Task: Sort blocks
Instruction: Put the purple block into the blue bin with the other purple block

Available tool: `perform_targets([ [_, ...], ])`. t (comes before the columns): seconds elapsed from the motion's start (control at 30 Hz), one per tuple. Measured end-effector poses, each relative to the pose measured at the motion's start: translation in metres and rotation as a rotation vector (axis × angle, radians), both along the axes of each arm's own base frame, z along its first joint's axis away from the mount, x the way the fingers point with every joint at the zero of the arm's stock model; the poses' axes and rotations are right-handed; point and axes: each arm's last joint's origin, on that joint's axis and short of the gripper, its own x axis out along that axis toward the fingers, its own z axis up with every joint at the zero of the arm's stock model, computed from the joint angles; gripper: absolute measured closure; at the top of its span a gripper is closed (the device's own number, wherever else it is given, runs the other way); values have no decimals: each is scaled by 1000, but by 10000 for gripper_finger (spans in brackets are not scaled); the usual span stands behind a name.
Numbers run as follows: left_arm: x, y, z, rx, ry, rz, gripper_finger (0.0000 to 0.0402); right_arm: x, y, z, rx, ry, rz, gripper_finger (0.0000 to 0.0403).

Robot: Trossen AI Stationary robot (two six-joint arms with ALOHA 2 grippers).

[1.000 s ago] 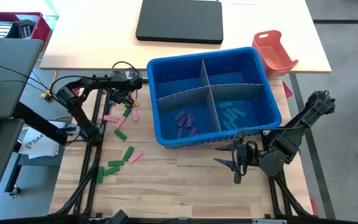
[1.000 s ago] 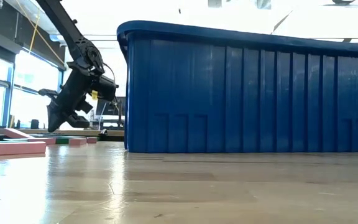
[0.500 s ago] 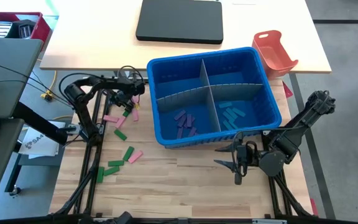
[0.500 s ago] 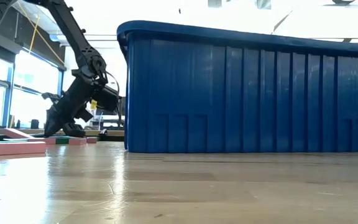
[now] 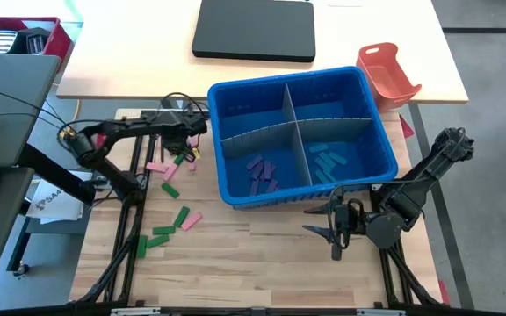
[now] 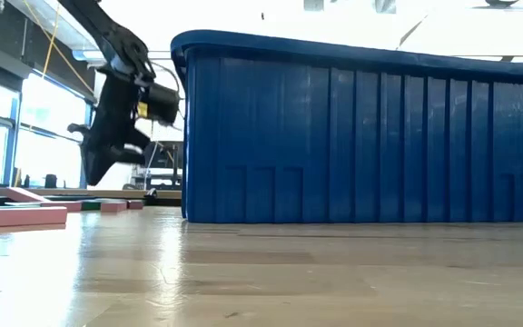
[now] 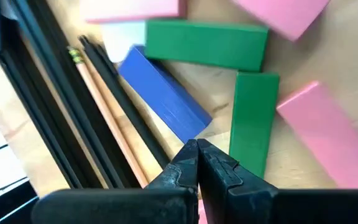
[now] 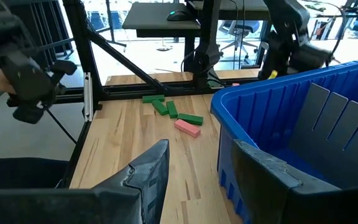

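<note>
The left gripper (image 5: 181, 151) hangs above the table (image 5: 262, 254) just left of the blue bin (image 5: 372, 171), its fingers (image 7: 194, 163) pressed together with nothing between them. Right under it lies a cluster of blocks: a blue block (image 7: 163, 102), two green blocks (image 7: 207, 43) and pink ones (image 7: 322, 130), beside thin black rods (image 7: 55, 93). More green and pink blocks (image 5: 181, 218) lie scattered further along the table's left side. Inside the bin, purple blocks (image 5: 260, 171) sit in one near compartment and blue blocks (image 5: 328, 161) in the one beside it, split by a grey divider (image 5: 297, 123). The right gripper (image 5: 334, 219) waits near the bin's front right corner, fingers spread and empty. No readable writing shows on the blocks or bin.
</note>
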Motion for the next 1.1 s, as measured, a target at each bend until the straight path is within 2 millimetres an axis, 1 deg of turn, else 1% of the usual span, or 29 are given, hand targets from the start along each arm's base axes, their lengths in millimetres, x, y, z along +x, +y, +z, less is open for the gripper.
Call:
perform_targets([
  [0.13, -10, 5, 14, 34, -62, 37, 400, 0, 0, 0, 1, 0, 0, 234],
  [0.23, -18, 12, 17, 30, -96, 73, 382, 0, 0, 0, 1, 0, 0, 234],
  [0.37, -23, 23, 16, 5, -184, 125, 332, 0, 0, 0, 1, 1, 3, 234],
  [0.43, -24, 28, 15, -4, -235, 153, 299, 0, 0, 0, 1, 1, 4, 234],
  [0.5, -26, 29, 15, 4, -243, 196, 266, 0, 0, 0, 2, 3, 8, 234],
  [0.57, -32, 28, 8, -2, -240, 251, 238, 0, 0, 0, 1, 6, 12, 234],
  [0.63, -39, 24, -3, -17, -225, 311, 220, 0, 0, 0, 3, 8, 18, 234],
  [0.73, -47, 21, -19, 9, -228, 367, 213, 0, 0, -1, -4, 16, 18, 234],
  [0.83, -51, 18, -31, 27, -240, 384, 220, -1, 0, -2, -12, 25, 18, 234],
  [0.93, -50, 19, -32, 42, -270, 393, 233, -1, 0, -3, -14, 29, 18, 234],
  [1.1, -51, 19, -33, 45, -244, 377, 246, -1, 0, -2, -15, 26, 15, 234],
])
